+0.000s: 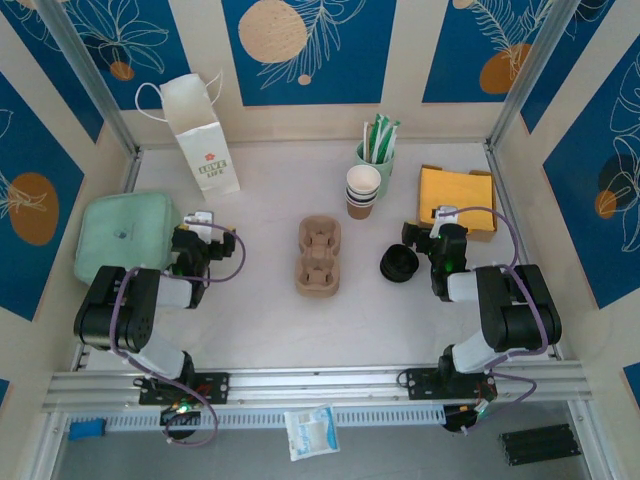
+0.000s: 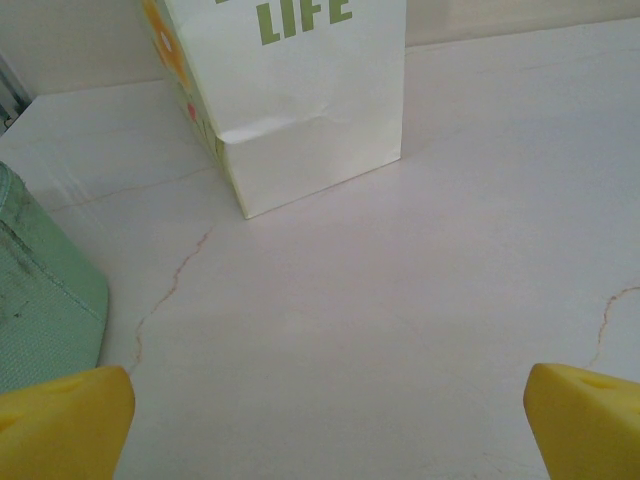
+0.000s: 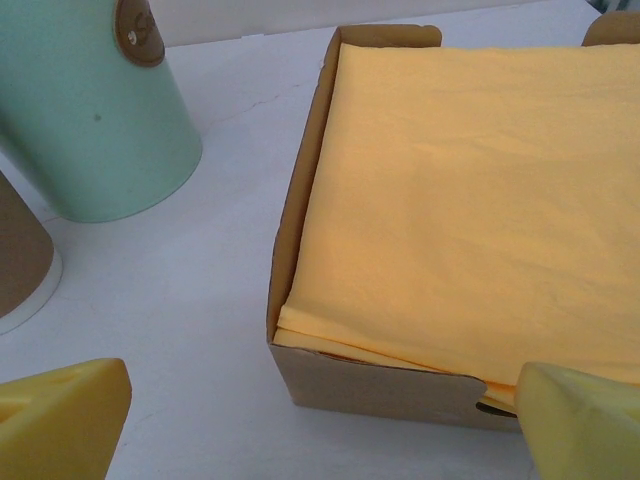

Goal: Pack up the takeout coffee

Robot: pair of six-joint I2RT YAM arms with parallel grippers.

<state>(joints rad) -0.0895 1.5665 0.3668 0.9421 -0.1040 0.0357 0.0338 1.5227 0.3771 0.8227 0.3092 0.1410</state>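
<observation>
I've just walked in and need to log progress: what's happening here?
Nothing is held yet. The left gripper, jaws open, faces the paper bag. The right gripper, jaws open, faces the napkin box. The cup carrier sits empty mid-table.

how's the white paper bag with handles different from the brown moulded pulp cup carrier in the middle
The white paper bag stands upright at the far left; the brown moulded pulp cup carrier lies flat in the middle. The bag is white with green lettering; the carrier is plain brown. The bag is tall with looped handles; the carrier is low with round wells. Both look like paper packaging.
</observation>
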